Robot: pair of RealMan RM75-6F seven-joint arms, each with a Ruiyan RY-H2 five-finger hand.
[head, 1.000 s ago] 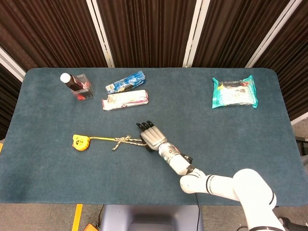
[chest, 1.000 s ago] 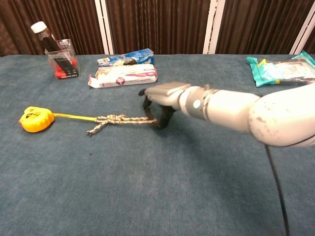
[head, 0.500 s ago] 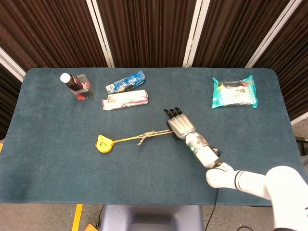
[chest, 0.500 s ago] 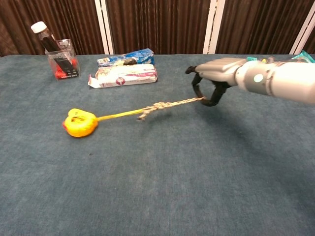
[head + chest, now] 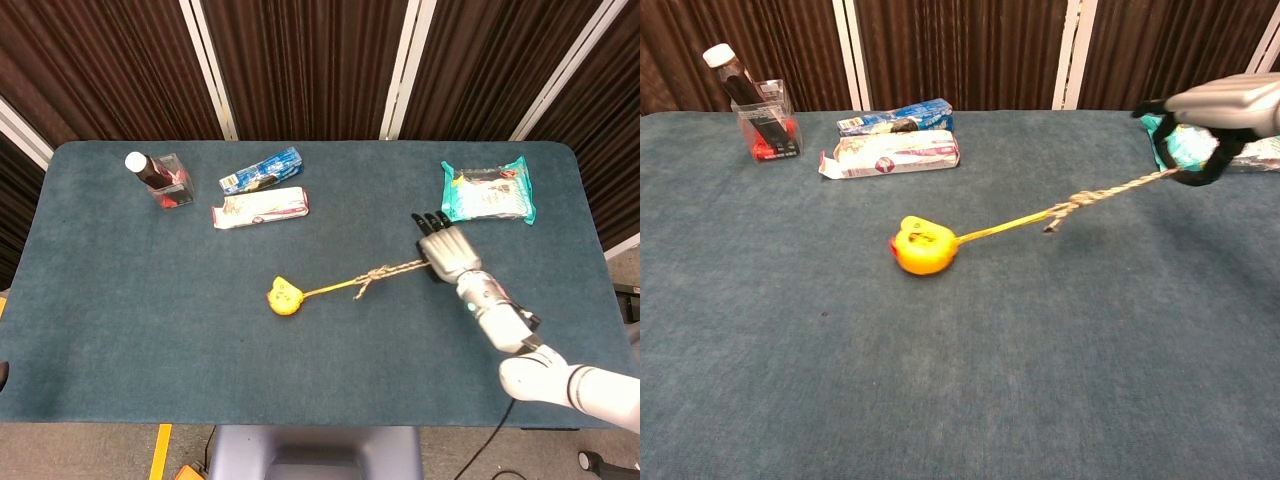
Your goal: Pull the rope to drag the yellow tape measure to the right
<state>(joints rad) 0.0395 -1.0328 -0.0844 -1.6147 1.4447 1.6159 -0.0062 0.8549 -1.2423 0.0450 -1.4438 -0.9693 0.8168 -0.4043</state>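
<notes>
The yellow tape measure [image 5: 284,297] [image 5: 924,247] lies near the middle of the blue-green table. Its yellow tape runs right to a knotted rope [image 5: 392,271] [image 5: 1102,194], which stretches taut and rises off the table. My right hand [image 5: 446,254] [image 5: 1217,117] grips the rope's far end, fingers curled around it, above the table's right part. Only a dark tip of my left hand shows, at the head view's left edge.
A teal snack packet [image 5: 487,191] [image 5: 1180,138] lies just behind my right hand. At the back left are a white packet [image 5: 260,207], a blue packet [image 5: 262,170] and a clear box holding a dark bottle [image 5: 160,180]. The table's right edge [image 5: 596,240] is close.
My right hand has moved right and lifted with the rope, and the tape measure has slid right across the table from the left part to near the middle.
</notes>
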